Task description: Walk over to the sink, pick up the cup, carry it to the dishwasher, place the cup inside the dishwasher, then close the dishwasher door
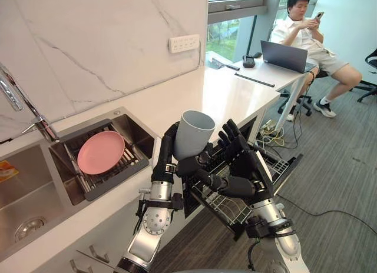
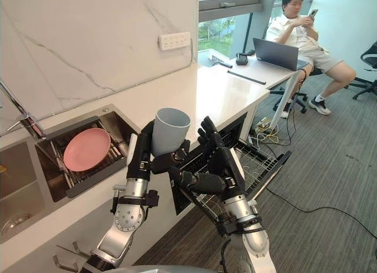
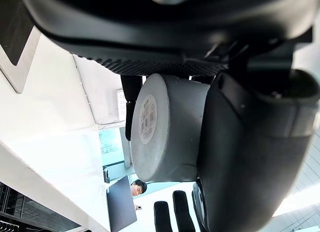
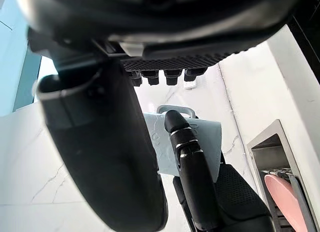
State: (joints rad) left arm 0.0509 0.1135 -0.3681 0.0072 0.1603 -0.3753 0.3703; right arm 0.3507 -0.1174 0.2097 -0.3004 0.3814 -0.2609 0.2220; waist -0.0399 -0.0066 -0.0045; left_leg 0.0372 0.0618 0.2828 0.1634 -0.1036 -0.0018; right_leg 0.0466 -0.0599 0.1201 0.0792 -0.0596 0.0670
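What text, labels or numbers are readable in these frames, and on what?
Nothing reads clearly.
Round white sticker on the base of the cup, held in the left hand: barcode and fine print, too small to read.
A yellow item in the sink: orange marking, too blurred to read.
White wall socket plate: no lettering can be made out.
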